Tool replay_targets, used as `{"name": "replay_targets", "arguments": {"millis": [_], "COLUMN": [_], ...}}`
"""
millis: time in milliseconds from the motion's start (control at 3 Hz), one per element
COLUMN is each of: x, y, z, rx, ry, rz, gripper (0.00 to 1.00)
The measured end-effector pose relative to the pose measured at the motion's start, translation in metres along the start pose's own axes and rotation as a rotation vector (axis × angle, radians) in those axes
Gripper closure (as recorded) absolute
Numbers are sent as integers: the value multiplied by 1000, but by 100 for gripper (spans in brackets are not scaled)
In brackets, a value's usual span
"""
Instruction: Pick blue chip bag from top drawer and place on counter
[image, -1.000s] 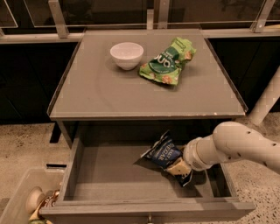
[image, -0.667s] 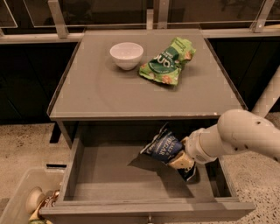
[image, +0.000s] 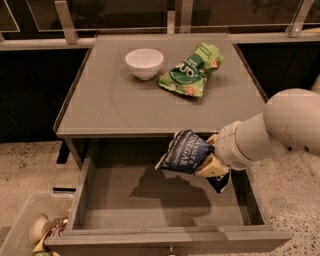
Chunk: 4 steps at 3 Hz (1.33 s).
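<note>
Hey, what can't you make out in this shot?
Camera view:
- Blue chip bag: right end covered by the gripper holding it above the drawer.
- Bin: cut off by the bottom-left corner.
- Arm: cut off by the right edge.

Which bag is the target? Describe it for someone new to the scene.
Start at the grey counter, then drop to the open top drawer below its front edge. Above the drawer, the gripper holds the blue chip bag: dark navy, white lettering. The green chip bag lies on the counter beside a white bowl.
</note>
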<state>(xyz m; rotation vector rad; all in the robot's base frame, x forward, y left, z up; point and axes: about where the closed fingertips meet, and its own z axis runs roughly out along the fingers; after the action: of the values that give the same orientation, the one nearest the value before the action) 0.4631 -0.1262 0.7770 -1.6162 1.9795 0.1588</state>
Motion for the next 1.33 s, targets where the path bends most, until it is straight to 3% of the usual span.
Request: {"name": "replay_targets", "arguments": {"millis": [333, 667, 1000, 1333], "x": [-17, -32, -37, -42], "y": [-16, -53, -106, -161], "z": [-44, -80, -82, -61], "rx": [63, 137, 198, 225], "ry": [-25, -54, -67, -52], "rz": [-31, -12, 40, 95], "gripper": [100, 100, 100, 100]}}
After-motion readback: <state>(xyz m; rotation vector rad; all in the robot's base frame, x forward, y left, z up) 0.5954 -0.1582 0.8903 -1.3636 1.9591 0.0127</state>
